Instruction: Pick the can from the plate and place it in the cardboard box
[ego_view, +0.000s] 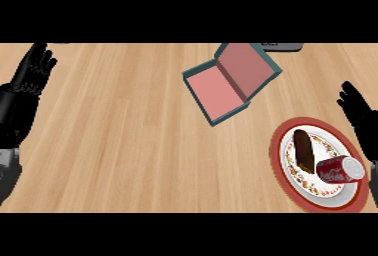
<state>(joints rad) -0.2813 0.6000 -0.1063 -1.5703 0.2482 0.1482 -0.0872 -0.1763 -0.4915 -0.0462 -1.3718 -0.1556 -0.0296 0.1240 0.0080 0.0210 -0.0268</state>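
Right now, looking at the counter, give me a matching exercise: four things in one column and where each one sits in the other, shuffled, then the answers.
Things:
1. can
2. cardboard box
3. left hand
4. brown bar

Places:
A. open, near the counter's far middle
B. lying on its side at the plate's right part
C. resting open at the left edge
D. lying on the plate, left of the can

Pairs: 1-B, 2-A, 3-C, 4-D
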